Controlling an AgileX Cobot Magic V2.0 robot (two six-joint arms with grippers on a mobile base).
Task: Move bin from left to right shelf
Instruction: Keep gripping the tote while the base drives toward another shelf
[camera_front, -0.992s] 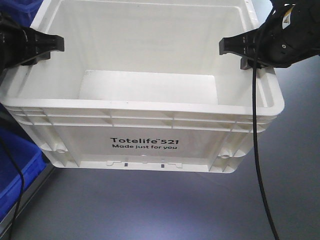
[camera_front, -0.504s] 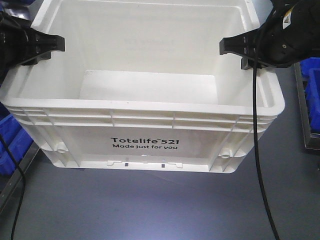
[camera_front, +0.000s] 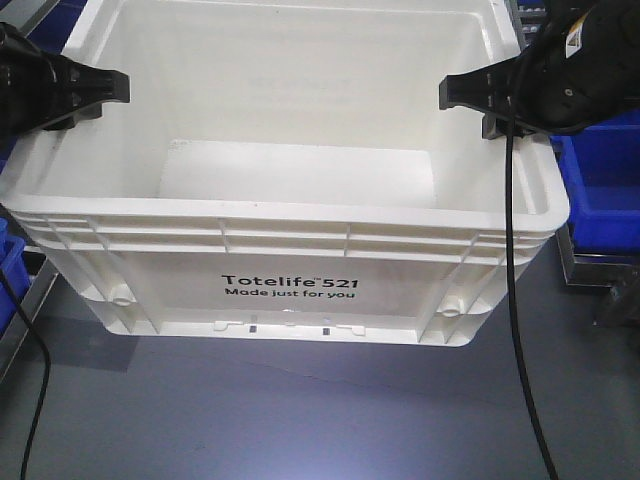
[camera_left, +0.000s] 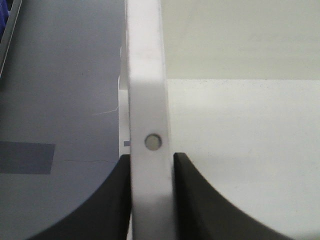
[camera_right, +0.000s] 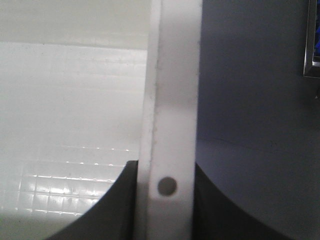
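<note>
In the front-facing view, the bin (camera_front: 290, 250) filled most of the picture, upright and open at the top, its printed front wall turned toward us. It sat between the two arms, above a grey floor (camera_front: 300, 410); we could not tell whether its base touched that floor. The left tool (camera_front: 95, 100) gripped the rim of the left side wall, with one finger inside the bin and the other outside. The right tool (camera_front: 475, 108) held the rim of the right side wall the same way. A black cable (camera_front: 515, 300) hung from the right arm down across the bin's front right corner. Blue bins (camera_front: 600, 190) stood behind the right corner, and another blue edge showed at the far left.

In the left wrist view, the left tool (camera_left: 151, 175) was pinching the bin's white rim (camera_left: 147, 75), its dark fingers (camera_left: 107, 200) pressed against both faces. A small round hole (camera_left: 153, 142) showed in the rim just above them.

In the right wrist view, the right tool (camera_right: 167, 200) likewise pinched the rim (camera_right: 172, 75), with a finger on each side and a second hole (camera_right: 167, 186) between them. Grey floor lay beyond, outside the wall.
</note>
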